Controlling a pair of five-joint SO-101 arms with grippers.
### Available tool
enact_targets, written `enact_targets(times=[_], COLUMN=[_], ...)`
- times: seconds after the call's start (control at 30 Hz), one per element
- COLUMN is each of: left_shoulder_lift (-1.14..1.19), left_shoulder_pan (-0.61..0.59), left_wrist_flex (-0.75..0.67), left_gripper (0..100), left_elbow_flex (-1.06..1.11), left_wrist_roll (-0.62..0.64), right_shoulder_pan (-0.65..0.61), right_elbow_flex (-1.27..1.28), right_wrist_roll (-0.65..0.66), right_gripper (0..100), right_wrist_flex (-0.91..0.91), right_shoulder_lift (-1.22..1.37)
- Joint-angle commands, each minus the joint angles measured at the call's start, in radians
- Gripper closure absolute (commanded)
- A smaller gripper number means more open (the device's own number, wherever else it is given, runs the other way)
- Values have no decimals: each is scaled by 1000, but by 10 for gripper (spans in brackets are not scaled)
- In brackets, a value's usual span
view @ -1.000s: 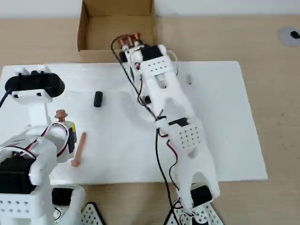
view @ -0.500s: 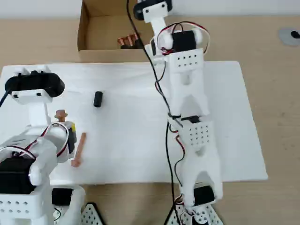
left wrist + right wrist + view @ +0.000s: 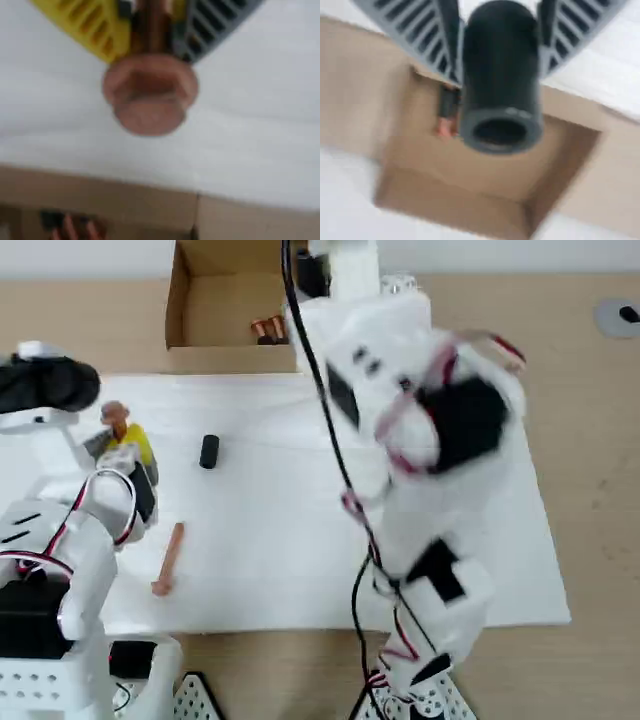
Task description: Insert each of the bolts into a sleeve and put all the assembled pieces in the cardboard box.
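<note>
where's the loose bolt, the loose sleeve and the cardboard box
loose bolt (image 3: pixel 169 558), high view, middle of its shank
loose sleeve (image 3: pixel 209 451), high view, middle of its side
cardboard box (image 3: pixel 225 308), high view, bare floor

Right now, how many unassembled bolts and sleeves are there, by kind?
Bolts: 2, a loose bolt on the mat, a held bolt in the left fingers.
Sleeves: 2, a loose sleeve on the mat, a held sleeve in the right fingers.
Total: 4.
</note>
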Motion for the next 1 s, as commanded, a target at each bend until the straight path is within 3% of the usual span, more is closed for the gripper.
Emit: enact_targets(times=[0.0,0.17,0.33,0.47,0.67,0.87,0.97], left_shoulder_lift=[-12,-12,-8,-12,-12,-31,-108], left_shoulder_pan=[14,11,5,-31,-28,-25,35], left_wrist_flex=[-63,-77,-114,-123,-101,-103,-109], left_gripper=[994,994,994,994,995,994,994], left_elbow_flex=[-61,-69,-77,-89,-186,-215,-206], left_wrist_roll=[26,28,17,-32,28,259,307], right_shoulder_pan=[-96,-222,-225,-225,-226,-229,-239], right_elbow_flex=[269,914,1451,1827,2161,2335,2408], right_wrist_roll=[-8,-9,-2,87,103,101,100], right_gripper=[989,989,989,989,989,989,989], right_wrist_flex=[18,-31,-430,-738,-1083,-1260,-1284], right_shoulder_lift=[-193,-470,-739,-934,-1152,-1290,-1359])
